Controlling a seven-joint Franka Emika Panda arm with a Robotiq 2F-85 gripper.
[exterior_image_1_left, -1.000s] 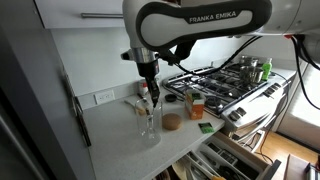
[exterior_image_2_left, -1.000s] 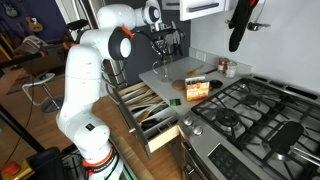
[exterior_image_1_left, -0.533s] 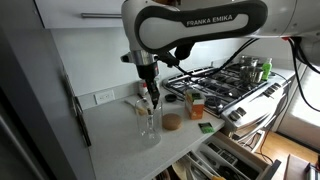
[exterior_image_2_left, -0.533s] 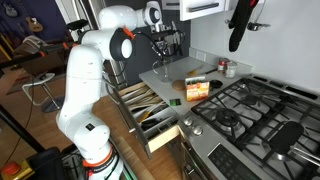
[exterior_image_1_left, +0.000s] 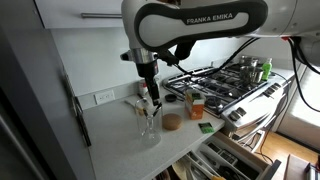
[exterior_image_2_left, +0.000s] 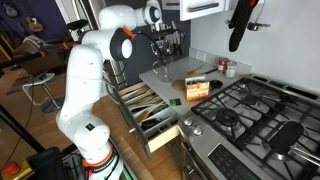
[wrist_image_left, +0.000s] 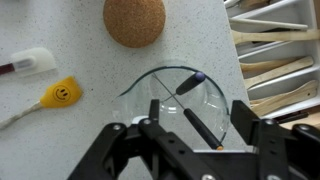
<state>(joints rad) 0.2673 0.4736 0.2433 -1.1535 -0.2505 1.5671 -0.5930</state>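
**Gripper spread over pitcher w/ utensil inside**

I've got the gripper (wrist_image_left: 180, 122) hanging directly over the clear round pitcher. In the wrist view the fingers (wrist_image_left: 116, 135) stand apart, one on each side of the rim, pinching nothing. Inside the pitcher a thin dark-handled utensil with a blue tip (wrist_image_left: 194, 82) leans against the wall, tip up near the rim.

The pitcher stands on the pale speckled countertop (wrist_image_left: 60, 125), near its front edge in an exterior view (exterior_image_1_left: 149, 126). Just beyond it lies a round cork coaster (wrist_image_left: 134, 20), apart from the pitcher. To one side I see a yellow spatula w/ a smiley face (wrist_image_left: 60, 93) and a white spatula w/ a red handle (wrist_image_left: 30, 62), both flat on the counter. An open drawer of wooden utensils (wrist_image_left: 275, 50) is at the frame edge.

Only text I can read: "FRANKA EMIKA" on the white robot arm (exterior_image_1_left: 213, 17). An orange box (exterior_image_1_left: 195, 102) sits further along the counter, beside the gas stove (exterior_image_1_left: 228, 80); its label is too small to read. In an exterior view the gripper (exterior_image_2_left: 160, 60) is small and its fingers don't resolve.
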